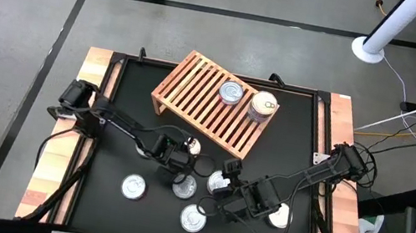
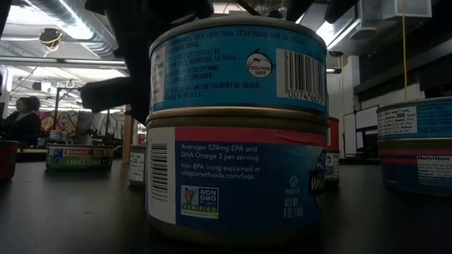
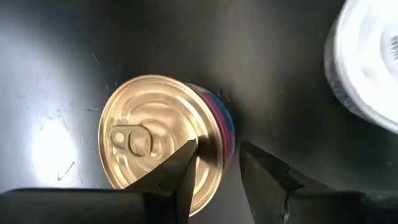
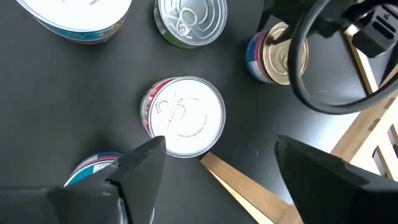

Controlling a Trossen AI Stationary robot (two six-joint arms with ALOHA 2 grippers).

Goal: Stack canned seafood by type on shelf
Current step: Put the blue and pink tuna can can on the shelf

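The wooden slat shelf stands at the table's far middle and bears three cans. My left gripper points down, open, at a gold-lidded can with a pink and blue side. One finger is over the lid's edge and the other is outside the wall. My right gripper hangs open above a white-lidded, pink-sided can that stands on the table. Two blue cans sit stacked near the front edge. My left gripper comes at the gold-lidded can from above, its fingers on either side of the can's rim. The can stands upright on the table. Whether a finger touches it I cannot tell.
More cans stand on the black table top: a lone one at the near left, a silver pull-tab one, one at the near right. A light wooden strip shows below my right gripper. The table's wooden side rails border the mat.
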